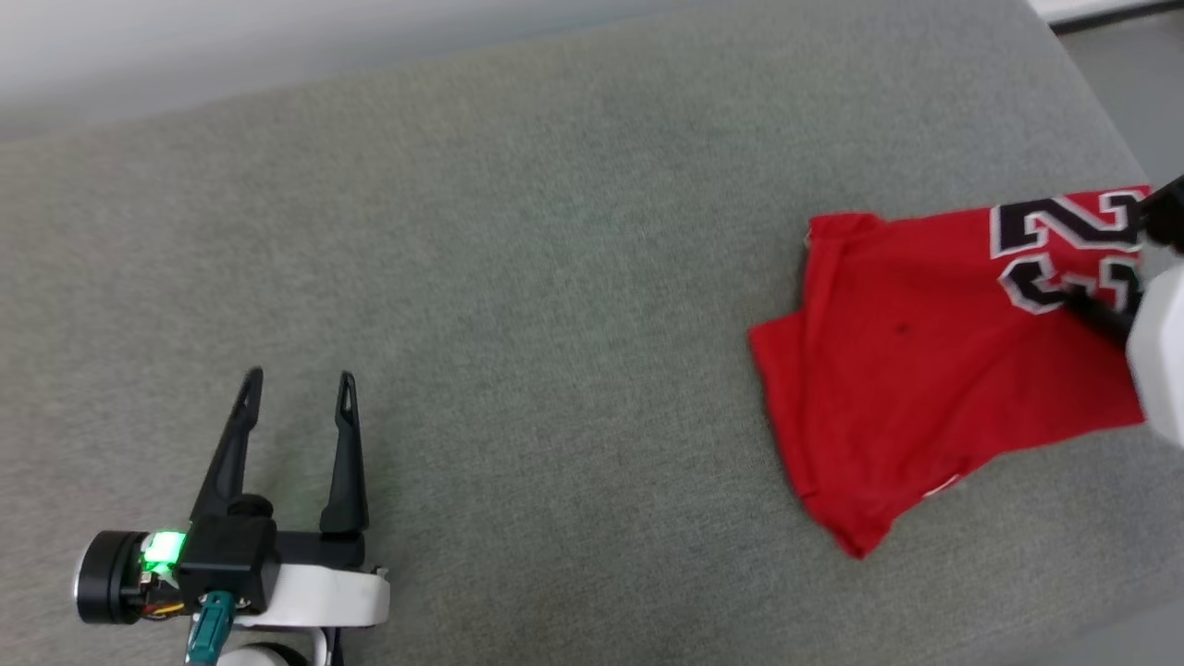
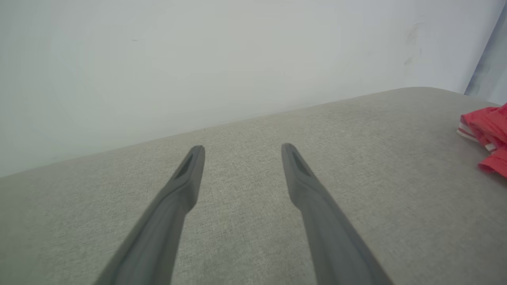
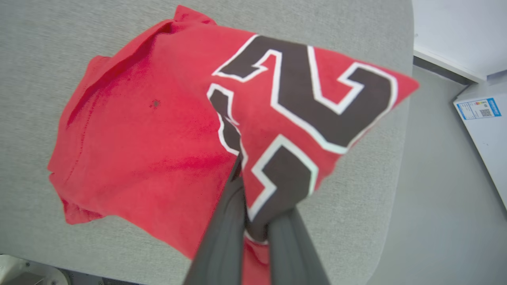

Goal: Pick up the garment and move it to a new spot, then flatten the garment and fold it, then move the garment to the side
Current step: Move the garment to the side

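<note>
While the right gripper [image 3: 253, 221] pinches the garment [image 1: 906, 370], the left gripper [image 1: 298, 379] gapes.

Red garment [image 1: 906, 370] with black white-edged numerals, grey couch [image 1: 509, 277]

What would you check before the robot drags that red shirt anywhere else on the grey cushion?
1. Right tool shut on the garment: ok, pinching its numbered part.
2. All folded layers caught in that pinch: cannot tell.
3. Left tool out of the way: ok, open above bare cushion, apart from the cloth.
4. Garment folded: ok, stacked layers show at its edge.
5. Free room on the cushion: ok, wide bare stretch beside the garment.
6. Garment well inside the cushion's edge: not ok, its lifted corner reaches that edge.
</note>
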Controlling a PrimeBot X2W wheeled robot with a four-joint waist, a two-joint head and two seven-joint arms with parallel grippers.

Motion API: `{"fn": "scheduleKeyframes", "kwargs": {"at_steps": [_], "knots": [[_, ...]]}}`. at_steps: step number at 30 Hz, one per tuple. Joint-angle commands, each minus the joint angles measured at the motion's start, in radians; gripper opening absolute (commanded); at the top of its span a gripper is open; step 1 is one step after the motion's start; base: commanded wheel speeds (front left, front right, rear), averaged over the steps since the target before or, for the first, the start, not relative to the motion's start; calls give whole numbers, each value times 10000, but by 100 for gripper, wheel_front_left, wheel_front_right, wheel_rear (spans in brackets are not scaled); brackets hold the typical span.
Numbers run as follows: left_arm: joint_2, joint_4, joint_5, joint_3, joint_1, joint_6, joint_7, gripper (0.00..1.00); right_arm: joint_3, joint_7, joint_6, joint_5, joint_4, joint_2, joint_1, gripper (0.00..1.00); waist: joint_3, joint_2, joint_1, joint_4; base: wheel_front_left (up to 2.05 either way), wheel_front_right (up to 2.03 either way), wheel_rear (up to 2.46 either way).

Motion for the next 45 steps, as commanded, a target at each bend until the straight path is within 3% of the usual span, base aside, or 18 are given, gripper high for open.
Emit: {"fn": "scheduleKeyframes", "kwargs": {"at_steps": [1,12,20,21,22,23,28,32,38,45], "knots": [[118,-121,68,25,-232,-43,-20,100,-106,-305,-9,-233,456,-111,-366,0,971,-1,-1,-442,0,0,0],[562,-1068,146,108,-742,69,-20,100,-1237,-1567,-9,-1129,3689,-389,-1425,0,2536,-1,-1,-109,0,0,0],[564,-1264,68,71,-800,228,-20,100,-1820,-1925,-9,-1807,5011,147,-1546,0,2789,-1,-1,81,0,0,0],[547,-1249,51,52,-790,260,-20,100,-1906,-1966,-9,-1921,5194,218,-1540,40,2725,-1,-1,112,0,0,0],[521,-1238,26,29,-769,273,-20,100,-1986,-2030,-9,-2031,5354,280,-1531,89,2631,-1,-1,149,0,0,0],[495,-1220,2,12,-738,292,-20,100,-2050,-2093,-9,-2165,5525,359,-1522,100,2511,-1,-1,187,0,0,0],[330,-1029,-130,-70,-517,387,-20,100,-2272,-2872,-9,-3420,5920,351,-1585,100,1548,-1,-1,449,0,0,0],[115,-838,-313,-76,-121,507,-20,100,-2799,-4397,-9,-4828,5852,330,-1742,100,637,-1,-1,735,0,0,0],[-138,-618,-527,-21,559,599,-20,100,-4197,-6687,-9,-6326,5293,1119,-1369,100,-515,-1,-1,1208,0,0,0],[-271,-458,-626,30,1073,624,-20,100,-5909,-8374,-9,-7586,3931,2918,-296,100,-1245,-1,-1,1784,0,0,0]]}}
